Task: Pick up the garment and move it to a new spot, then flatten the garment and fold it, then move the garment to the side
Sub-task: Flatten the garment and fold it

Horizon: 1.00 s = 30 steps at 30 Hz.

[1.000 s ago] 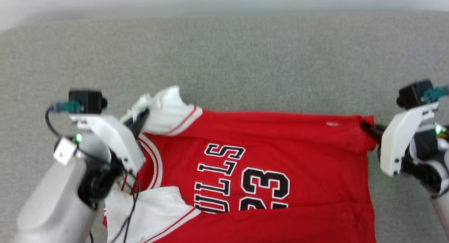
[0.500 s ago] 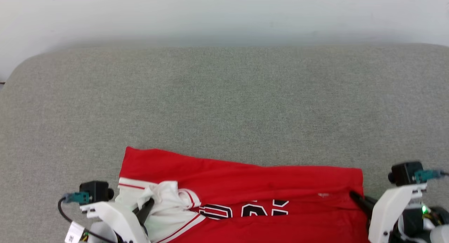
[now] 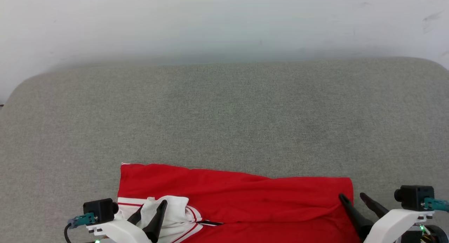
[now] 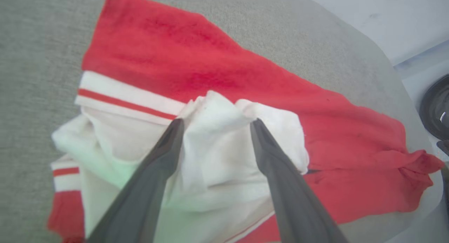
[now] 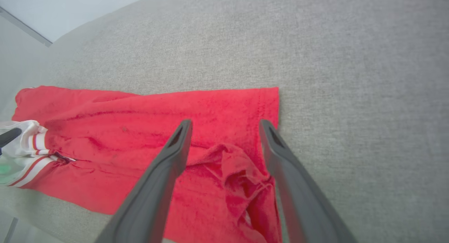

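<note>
The garment, a red shirt with white sleeves, lies folded over itself at the near edge of the grey surface, and its lettering is hidden. My left gripper stands open over the bunched white sleeve, a finger on each side of it. At the shirt's right end my right gripper is open too, its fingers astride a crumpled red corner of the garment. Neither gripper pinches cloth.
The grey cloth-covered surface stretches wide and bare beyond the shirt to a pale wall. Its rounded corners show at the far left and far right. A dark round object sits past the surface's edge in the left wrist view.
Both grippers have gone from shut on the garment to open, letting go of it. The far half of the shirt now lies folded over its lettering. The head camera has tilted up.
</note>
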### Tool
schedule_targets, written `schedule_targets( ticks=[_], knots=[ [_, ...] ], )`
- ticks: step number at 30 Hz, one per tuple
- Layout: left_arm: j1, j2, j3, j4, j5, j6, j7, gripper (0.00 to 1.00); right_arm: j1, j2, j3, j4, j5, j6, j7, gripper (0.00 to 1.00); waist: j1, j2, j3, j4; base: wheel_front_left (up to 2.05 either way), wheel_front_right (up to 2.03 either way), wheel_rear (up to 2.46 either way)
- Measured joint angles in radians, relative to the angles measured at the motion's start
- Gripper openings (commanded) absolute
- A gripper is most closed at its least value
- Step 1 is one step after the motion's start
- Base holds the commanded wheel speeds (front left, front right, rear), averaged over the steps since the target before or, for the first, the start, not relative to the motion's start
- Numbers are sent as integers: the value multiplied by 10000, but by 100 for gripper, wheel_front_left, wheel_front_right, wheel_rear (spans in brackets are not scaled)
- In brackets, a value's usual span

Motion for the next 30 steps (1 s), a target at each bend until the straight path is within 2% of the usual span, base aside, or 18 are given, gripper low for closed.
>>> schedule_targets(
  ticks=[6, 9, 14, 21, 27, 30],
  knots=[
    [-2, -174, 280, -280, 374, -73, -1290, 100, 45, -81, -577, -339, -138, 0, 474, 100, 0, 0, -340, -86, 0, 0, 0],
    [-29, -148, 378, -431, 677, -50, -1862, 100, 42, -349, -821, -316, -201, 0, 961, 100, 0, 0, -446, -68, 0, 0, 0],
    [-101, -58, 591, -909, 1505, 320, -2569, 100, 34, -665, -947, -301, -345, 0, 1593, 100, 0, 0, -554, 40, 0, 0, 0],
    [-48, -134, 1206, -1724, 2744, 834, -2857, 100, -94, -928, -874, -224, -384, 0, 2579, 100, 1, 0, -444, 251, 0, 0, 0],
    [5, -566, 1645, -2328, 3632, 884, -2863, 100, -561, -934, -692, 470, -77, 0, 2928, 100, 1, 0, -63, 538, 0, 0, 0],
    [23, -775, 1875, -2429, 3870, 756, -2863, 100, -765, -886, -487, 1037, 111, 0, 2964, 100, 2, 0, 171, 686, 0, 0, 0]
  ],
)
